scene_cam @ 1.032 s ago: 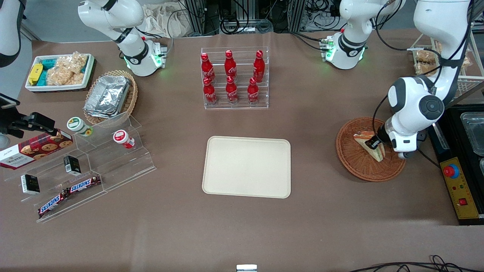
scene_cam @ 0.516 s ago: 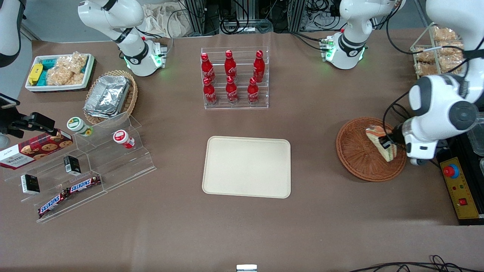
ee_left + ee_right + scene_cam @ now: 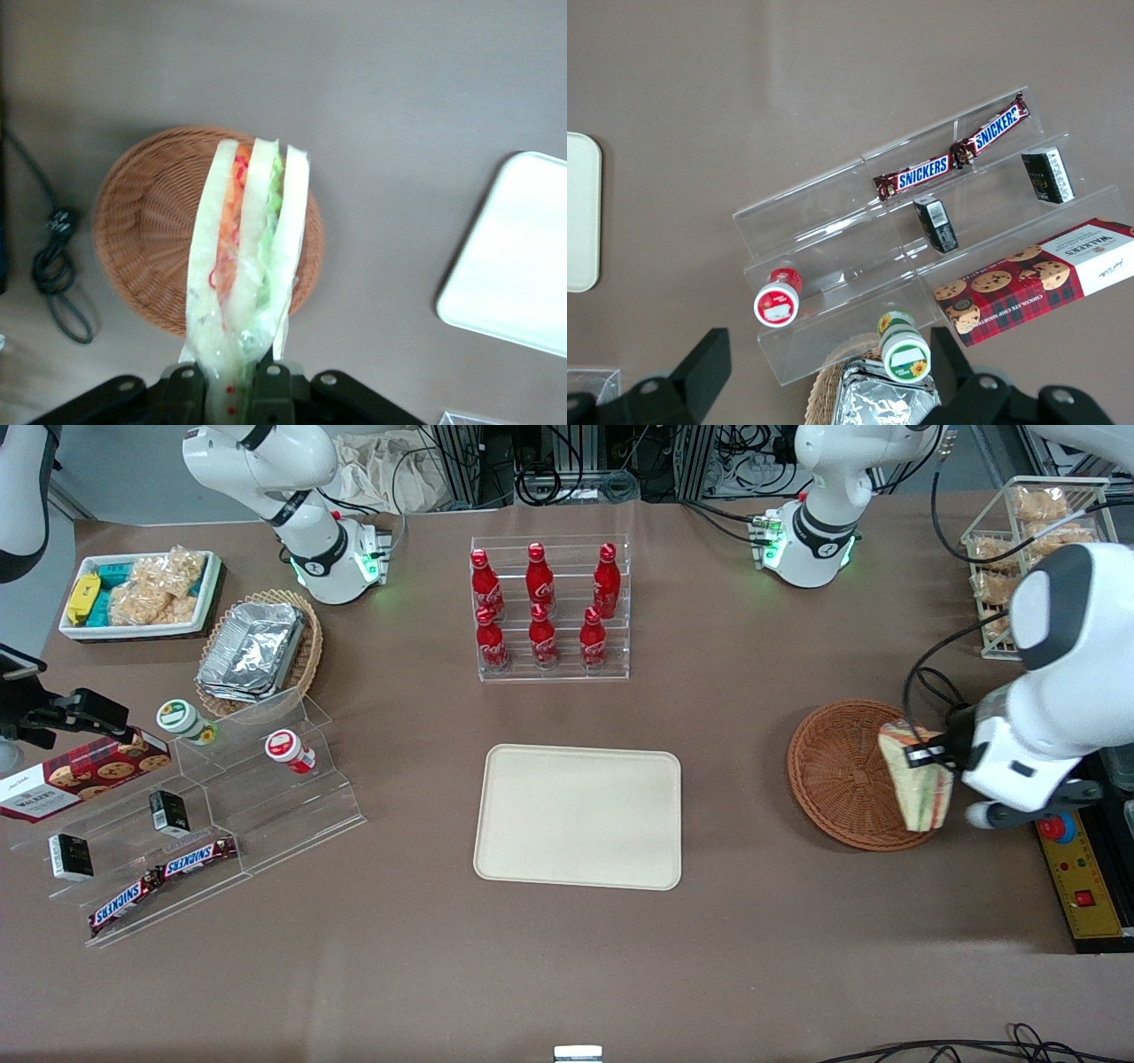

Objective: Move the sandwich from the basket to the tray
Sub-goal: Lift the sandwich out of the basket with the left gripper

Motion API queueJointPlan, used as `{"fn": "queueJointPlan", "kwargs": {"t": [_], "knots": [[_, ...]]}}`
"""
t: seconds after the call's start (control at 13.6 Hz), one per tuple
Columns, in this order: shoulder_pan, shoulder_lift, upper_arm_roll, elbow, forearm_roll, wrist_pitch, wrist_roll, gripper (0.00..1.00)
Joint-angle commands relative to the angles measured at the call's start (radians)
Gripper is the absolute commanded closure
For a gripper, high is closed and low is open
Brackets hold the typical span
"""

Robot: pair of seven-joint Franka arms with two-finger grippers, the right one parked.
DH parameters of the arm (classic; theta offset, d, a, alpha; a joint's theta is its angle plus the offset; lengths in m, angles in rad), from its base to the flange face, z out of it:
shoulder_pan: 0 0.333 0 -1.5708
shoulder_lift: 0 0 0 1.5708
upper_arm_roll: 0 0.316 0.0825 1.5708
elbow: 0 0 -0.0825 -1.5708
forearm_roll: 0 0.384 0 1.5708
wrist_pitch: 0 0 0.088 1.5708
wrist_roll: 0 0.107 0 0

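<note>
My left gripper (image 3: 932,754) is shut on the sandwich (image 3: 917,784), a clear-wrapped wedge of pale bread with green, red and orange filling, and holds it lifted above the edge of the reddish-brown wicker basket (image 3: 837,775). In the left wrist view the sandwich (image 3: 248,266) hangs from the gripper (image 3: 237,382) over the empty basket (image 3: 146,257). The cream-beige tray (image 3: 579,816) lies flat on the table toward the parked arm's end from the basket; part of the tray (image 3: 514,257) shows in the left wrist view.
A clear rack of red cola bottles (image 3: 547,609) stands farther from the front camera than the tray. A wire rack of bagged snacks (image 3: 1019,549) and a black control box with a red button (image 3: 1076,859) sit at the working arm's end. Clear shelves of snacks (image 3: 177,815) lie toward the parked arm's end.
My left gripper has risen with the sandwich out of the basket and shifted toward the working arm's end of the table; the sandwich now hangs above the basket's edge.
</note>
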Motion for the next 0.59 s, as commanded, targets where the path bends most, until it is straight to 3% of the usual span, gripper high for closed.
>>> {"fn": "queueJointPlan", "kwargs": {"t": [0.0,0.29,0.52], "knots": [[-0.145,0.100,0.002,0.089,-0.004,-0.019,0.010,1.00],[-0.330,0.361,0.002,0.319,-0.007,0.008,-0.057,1.00],[-0.401,0.484,0.004,0.344,0.005,0.144,-0.107,1.00]]}}
